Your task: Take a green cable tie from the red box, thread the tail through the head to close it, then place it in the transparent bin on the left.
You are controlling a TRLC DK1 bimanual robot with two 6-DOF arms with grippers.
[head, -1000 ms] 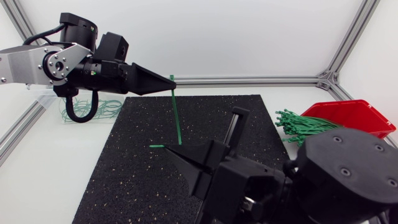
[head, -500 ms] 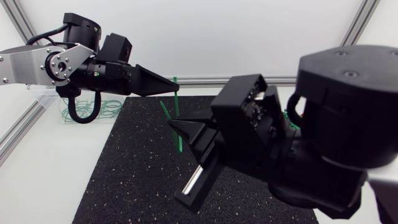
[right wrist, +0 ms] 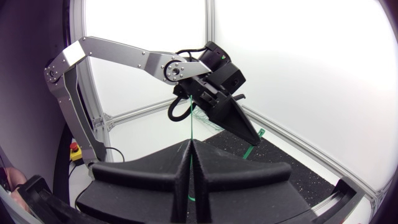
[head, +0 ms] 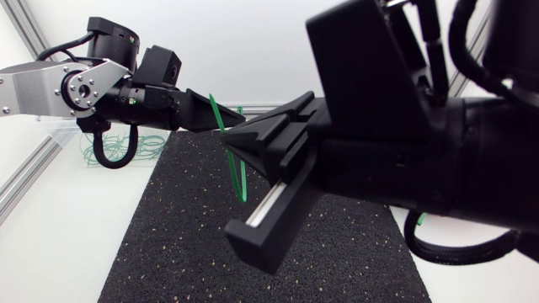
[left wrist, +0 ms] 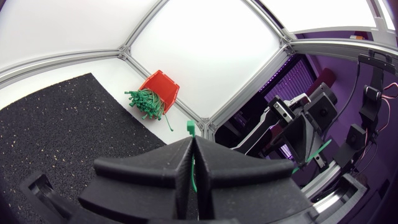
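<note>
A green cable tie (head: 242, 181) hangs in the air above the black mat (head: 168, 227), held by both arms. My left gripper (head: 237, 120) points right and is shut on the tie near its head (left wrist: 190, 127). My right gripper (head: 227, 143), large in the foreground, meets it tip to tip and is shut on the thin tail (right wrist: 192, 127). One green end sticks up past the left fingers, while the rest loops down below. The red box (left wrist: 163, 87) with a bundle of green ties (left wrist: 146, 102) shows in the left wrist view. The transparent bin (head: 84, 150) stands behind my left arm.
Closed green tie loops (head: 147, 147) lie in the bin at the mat's back left corner. My right arm hides the table's right half in the head view. Aluminium frame rails (head: 25, 181) run along the table's edges.
My right arm has risen and swung up toward the camera, bringing its gripper to the left gripper's tip. The tie's tail now bends upward. The left arm barely moved.
</note>
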